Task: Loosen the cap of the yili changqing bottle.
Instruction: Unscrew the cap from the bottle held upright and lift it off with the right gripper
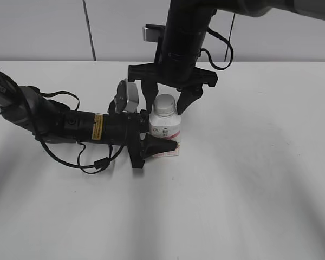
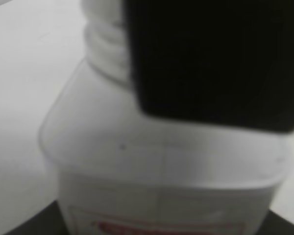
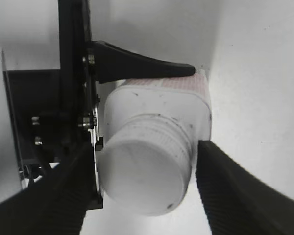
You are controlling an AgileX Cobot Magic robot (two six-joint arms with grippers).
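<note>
Bottle [image 1: 165, 125] w/ pink-banded label, text unreadable, is clamped upright on white table [image 1: 249, 179] by left gripper [image 1: 161, 142]; right gripper [image 1: 167, 103] is spread around cap [image 1: 165, 104].

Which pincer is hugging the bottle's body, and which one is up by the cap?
The left pincer clamps the bottle from the side, low on its body. The right pincer comes from above, its fingers either side of the cap.

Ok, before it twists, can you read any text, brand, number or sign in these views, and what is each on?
No text is legible.
Bottle label: pink band and small grey print, too small to read.
Same label in the left wrist view: red marks, blurred.
Yellow sticker on the left arm: dark print, too small to read.
Cap: no print visible.
</note>
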